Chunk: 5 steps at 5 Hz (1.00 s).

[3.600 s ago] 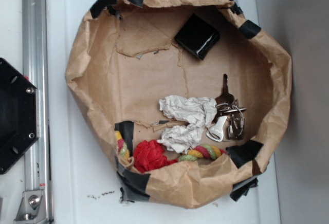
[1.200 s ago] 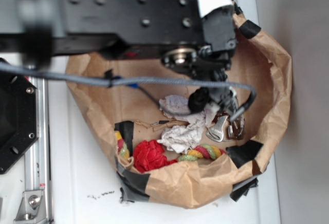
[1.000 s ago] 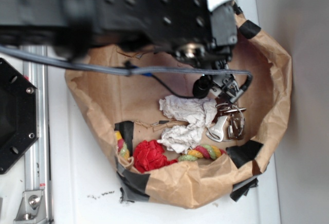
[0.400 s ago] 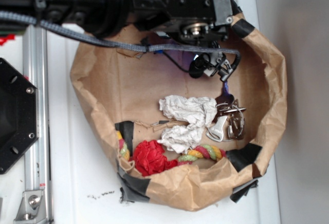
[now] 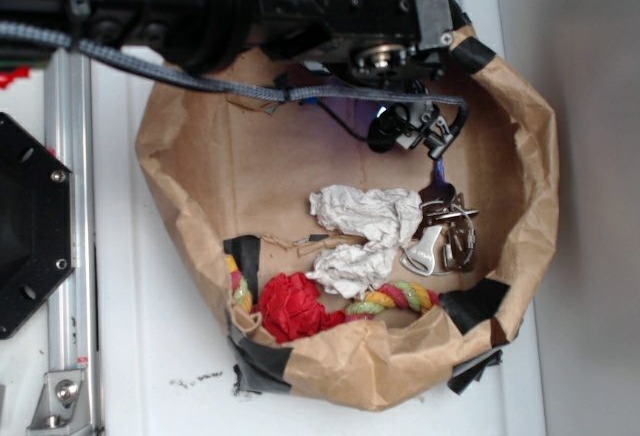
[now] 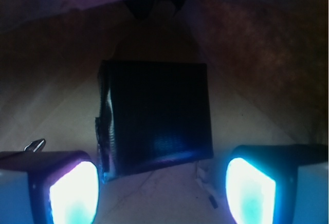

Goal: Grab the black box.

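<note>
In the wrist view the black box (image 6: pixel 157 116) lies flat on the brown paper floor, glossy, with a creased left edge. It sits just ahead of my gripper (image 6: pixel 162 193), which is open. The glowing left pad (image 6: pixel 72 193) and right pad (image 6: pixel 249 190) stand wider apart than the box, and its near edge shows between them. In the exterior view the arm and gripper (image 5: pixel 405 128) cover the far end of the paper bag (image 5: pixel 520 196), so the box is hidden there.
Inside the bag lie crumpled white paper (image 5: pixel 365 231), a bunch of keys (image 5: pixel 445 226), a red cloth (image 5: pixel 290 306) and a coloured rope (image 5: pixel 400 298). A black hexagonal plate (image 5: pixel 30 226) and a metal rail (image 5: pixel 70 256) stand to the left.
The arm came in over the bag and moved toward its far end, covering the black box. Since 0.4 s ago nothing has visibly moved.
</note>
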Tool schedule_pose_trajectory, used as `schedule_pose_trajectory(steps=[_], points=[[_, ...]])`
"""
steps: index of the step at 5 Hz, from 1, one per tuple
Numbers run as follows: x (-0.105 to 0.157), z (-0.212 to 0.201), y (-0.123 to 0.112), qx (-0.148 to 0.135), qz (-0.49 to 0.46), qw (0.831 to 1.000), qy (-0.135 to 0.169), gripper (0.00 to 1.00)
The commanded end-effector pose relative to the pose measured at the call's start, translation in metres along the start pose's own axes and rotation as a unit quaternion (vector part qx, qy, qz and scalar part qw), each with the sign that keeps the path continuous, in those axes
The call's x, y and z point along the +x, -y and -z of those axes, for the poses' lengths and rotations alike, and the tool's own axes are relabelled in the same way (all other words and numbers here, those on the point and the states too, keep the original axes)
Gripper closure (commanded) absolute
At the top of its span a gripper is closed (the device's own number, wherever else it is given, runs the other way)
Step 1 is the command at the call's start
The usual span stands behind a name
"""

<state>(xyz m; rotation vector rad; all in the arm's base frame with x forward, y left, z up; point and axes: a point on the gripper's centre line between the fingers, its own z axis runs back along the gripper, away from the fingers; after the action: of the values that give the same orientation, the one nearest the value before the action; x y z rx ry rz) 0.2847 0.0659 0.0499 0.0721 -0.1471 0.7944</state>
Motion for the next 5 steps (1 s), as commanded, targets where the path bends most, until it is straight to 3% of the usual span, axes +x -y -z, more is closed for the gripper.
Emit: schedule_pose_trajectory(steps=[1,3,4,5], points=[[0.032,0.008,-0.015,-0.037,-0.038,0.998,0.032,0.00],[0.038,0.030,-0.002,-0.012,-0.036,0.999,0.035,0.00],[0.037,0.031,-0.001,0.003,-0.055,0.998,0.044,0.49],[0.036,0.025,-0.001,-0.001,-0.063,0.998,0.023,1.00]])
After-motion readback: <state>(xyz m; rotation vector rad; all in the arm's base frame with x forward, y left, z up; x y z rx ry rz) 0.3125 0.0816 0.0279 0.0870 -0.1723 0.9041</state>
